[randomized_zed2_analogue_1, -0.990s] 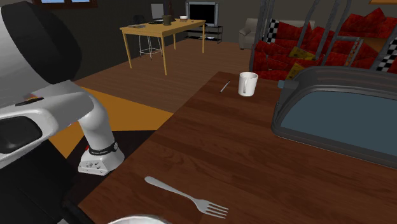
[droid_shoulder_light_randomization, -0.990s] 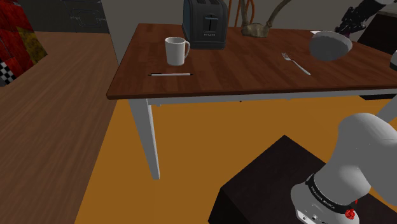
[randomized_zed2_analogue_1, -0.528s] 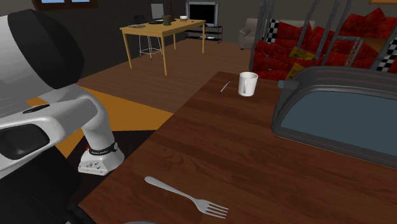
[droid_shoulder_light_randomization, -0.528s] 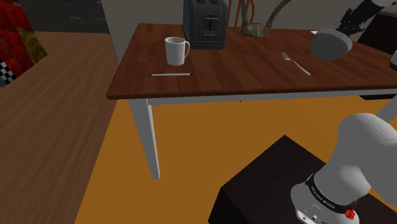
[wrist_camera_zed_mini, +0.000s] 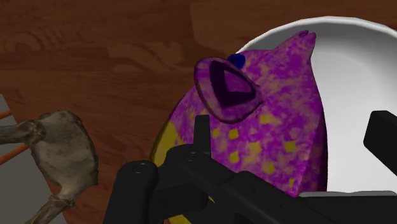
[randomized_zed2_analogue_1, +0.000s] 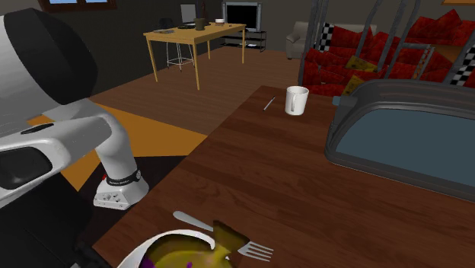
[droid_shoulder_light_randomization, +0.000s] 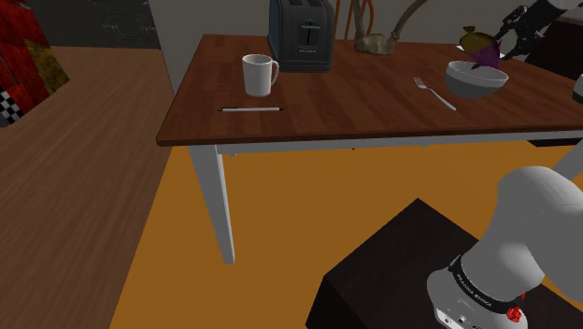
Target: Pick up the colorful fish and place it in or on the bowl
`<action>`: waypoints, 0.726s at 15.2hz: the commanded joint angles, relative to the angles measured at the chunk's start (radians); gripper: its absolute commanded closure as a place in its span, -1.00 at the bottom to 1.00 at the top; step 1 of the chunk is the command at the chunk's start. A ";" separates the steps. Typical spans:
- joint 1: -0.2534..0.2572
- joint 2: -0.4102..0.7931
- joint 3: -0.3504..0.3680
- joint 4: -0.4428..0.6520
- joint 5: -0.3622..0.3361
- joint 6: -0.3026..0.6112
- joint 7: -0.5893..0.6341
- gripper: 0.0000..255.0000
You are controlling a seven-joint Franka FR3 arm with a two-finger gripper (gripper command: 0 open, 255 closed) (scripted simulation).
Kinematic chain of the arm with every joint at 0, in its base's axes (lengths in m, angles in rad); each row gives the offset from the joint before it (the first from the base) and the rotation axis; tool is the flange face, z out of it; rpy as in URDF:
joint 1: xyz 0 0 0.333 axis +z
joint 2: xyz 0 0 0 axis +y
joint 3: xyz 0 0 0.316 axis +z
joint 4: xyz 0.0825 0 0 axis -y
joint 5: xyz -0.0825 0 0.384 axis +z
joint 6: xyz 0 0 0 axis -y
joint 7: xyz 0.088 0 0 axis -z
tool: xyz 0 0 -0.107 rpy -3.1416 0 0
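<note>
The fish (droid_shoulder_light_randomization: 478,44) is purple with yellow spots and lies on the white bowl (droid_shoulder_light_randomization: 476,82) near the table's far right in the shoulder view, sticking up over the rim. My black gripper (droid_shoulder_light_randomization: 502,37) hangs just above and behind it. In the wrist view the fish (wrist_camera_zed_mini: 267,121) rests partly in the bowl (wrist_camera_zed_mini: 359,76), between the fingers of my open gripper (wrist_camera_zed_mini: 292,137); the right finger stands off from it. In the second exterior view the fish (randomized_zed2_analogue_1: 190,251) and the bowl's rim (randomized_zed2_analogue_1: 135,256) sit at the bottom edge.
On the wooden table (droid_shoulder_light_randomization: 355,103) lie a fork (droid_shoulder_light_randomization: 434,93) beside the bowl, a white mug (droid_shoulder_light_randomization: 259,75), a pen (droid_shoulder_light_randomization: 249,109), a dark toaster (droid_shoulder_light_randomization: 302,35) and a bone-like ornament (droid_shoulder_light_randomization: 378,42). My dark stand (droid_shoulder_light_randomization: 411,271) is below the table's near edge.
The fingers have opened and the fish now lies on the bowl. The bowl, before a tilted grey shape higher up, now sits upright on the table.
</note>
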 commanded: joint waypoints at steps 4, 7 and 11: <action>-0.070 0.011 0.081 0.058 0.023 -0.092 -0.015 -1.00; -0.070 0.011 0.081 0.058 0.023 -0.092 -0.015 -1.00; -0.070 0.011 0.081 0.058 0.023 -0.092 -0.015 -1.00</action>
